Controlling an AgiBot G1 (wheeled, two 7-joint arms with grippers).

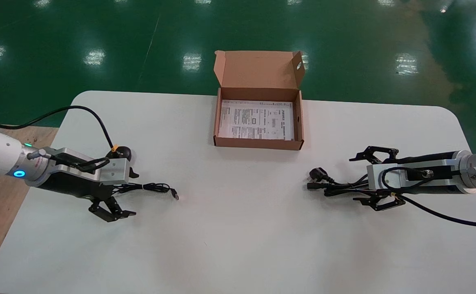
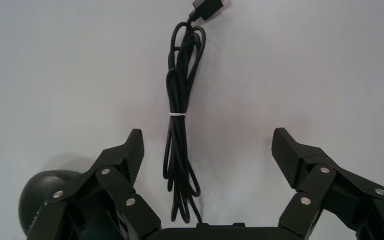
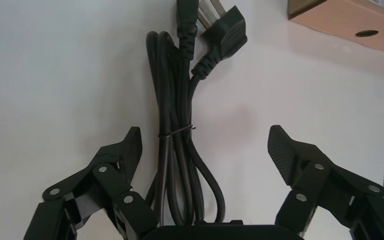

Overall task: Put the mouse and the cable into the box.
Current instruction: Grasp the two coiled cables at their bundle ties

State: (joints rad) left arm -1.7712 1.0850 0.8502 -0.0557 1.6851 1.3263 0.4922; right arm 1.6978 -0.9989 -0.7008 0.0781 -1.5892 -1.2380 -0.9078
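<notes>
Black fingers of the left claw (image 1: 135,194) are spread wide and grip nothing. They straddle the mouse's tied cord (image 1: 152,188) at the left of the white worktop (image 1: 238,228). The dark mouse (image 1: 120,153) sits just beside the claw's far finger. At the right, the right claw (image 1: 354,178) is likewise released, its fingers on either side of the bundled power cable (image 1: 332,185), whose plugs point left. The cardboard box (image 1: 258,143) stands open at far centre with a printed sheet (image 1: 256,119) inside.

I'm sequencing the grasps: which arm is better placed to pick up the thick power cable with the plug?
Right. The right gripper is open with its fingers either side of the bundled power cable. The left gripper sits across the table, open over the thin cable.
</notes>
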